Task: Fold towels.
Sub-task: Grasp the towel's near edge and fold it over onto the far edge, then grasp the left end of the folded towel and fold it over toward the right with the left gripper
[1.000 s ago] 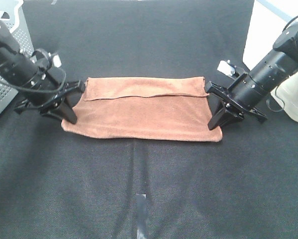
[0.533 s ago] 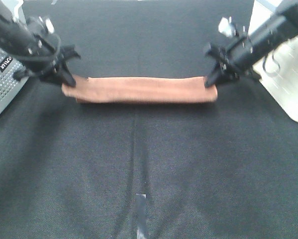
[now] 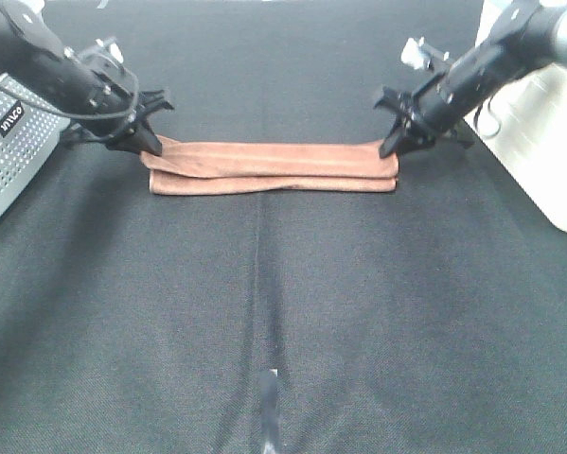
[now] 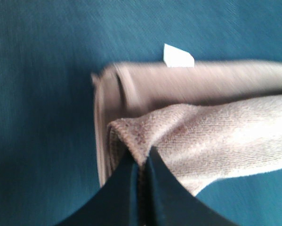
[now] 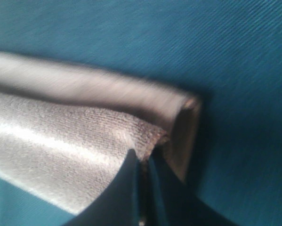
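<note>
The reddish-brown towel (image 3: pixel 274 167) lies as a long narrow folded band across the far middle of the black table. My left gripper (image 3: pixel 150 147) is shut on its left end corner and holds it a little above the lower layers. My right gripper (image 3: pixel 389 148) is shut on the right end corner. In the left wrist view the fingers pinch a hemmed corner (image 4: pixel 131 141) and the white tag (image 4: pixel 178 56) shows at the far edge. In the right wrist view the fingers pinch the other hemmed corner (image 5: pixel 148 136) over the folded layers.
A perforated grey basket (image 3: pixel 13 142) stands at the left edge. A white container (image 3: pixel 548 123) stands at the right edge. The table is covered with black cloth (image 3: pixel 283 312), with a small strip of tape (image 3: pixel 269 397) near the front.
Both grippers have carried the towel's near edge up and back over the far edge, turning the wide spread towel into a narrow folded band. Both arms have moved toward the back.
</note>
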Controlling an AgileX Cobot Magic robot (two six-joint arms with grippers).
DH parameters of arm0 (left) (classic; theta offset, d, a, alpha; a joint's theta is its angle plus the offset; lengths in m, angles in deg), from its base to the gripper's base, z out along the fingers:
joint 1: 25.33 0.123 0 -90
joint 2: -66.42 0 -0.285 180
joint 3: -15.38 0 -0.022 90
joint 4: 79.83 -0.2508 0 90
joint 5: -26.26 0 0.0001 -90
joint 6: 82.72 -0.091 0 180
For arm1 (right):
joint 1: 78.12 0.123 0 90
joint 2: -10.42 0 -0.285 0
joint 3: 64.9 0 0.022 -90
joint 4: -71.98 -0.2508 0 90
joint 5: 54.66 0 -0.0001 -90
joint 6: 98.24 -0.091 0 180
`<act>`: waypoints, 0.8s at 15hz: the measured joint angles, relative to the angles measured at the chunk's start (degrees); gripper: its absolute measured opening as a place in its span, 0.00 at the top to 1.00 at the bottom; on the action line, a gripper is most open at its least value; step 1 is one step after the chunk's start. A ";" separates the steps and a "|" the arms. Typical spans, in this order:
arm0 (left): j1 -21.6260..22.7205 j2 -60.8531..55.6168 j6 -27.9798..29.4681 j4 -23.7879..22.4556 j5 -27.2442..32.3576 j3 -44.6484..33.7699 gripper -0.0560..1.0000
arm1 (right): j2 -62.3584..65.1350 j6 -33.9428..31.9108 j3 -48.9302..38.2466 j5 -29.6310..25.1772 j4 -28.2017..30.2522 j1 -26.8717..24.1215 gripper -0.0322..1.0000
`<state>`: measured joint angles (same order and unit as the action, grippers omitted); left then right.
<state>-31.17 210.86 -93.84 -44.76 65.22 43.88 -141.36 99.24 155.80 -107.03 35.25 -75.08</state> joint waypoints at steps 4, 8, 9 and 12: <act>0.00 0.74 0.00 0.29 -0.52 0.69 0.59 | -0.57 0.00 0.11 0.34 -0.11 0.00 0.73; 0.00 0.17 0.00 0.23 -0.80 0.69 0.23 | 0.23 -0.11 0.11 -0.40 0.11 0.00 0.25; 0.00 -0.11 0.40 -0.52 -0.80 0.69 0.21 | 0.86 -0.23 0.11 -1.03 0.46 0.00 0.19; 0.00 0.40 6.13 -3.32 -0.80 0.74 0.20 | 1.95 -0.29 0.11 -1.78 1.32 0.00 0.15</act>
<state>-31.17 211.26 -87.71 -48.08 64.42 44.62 -139.41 98.95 155.91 -108.81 36.57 -75.08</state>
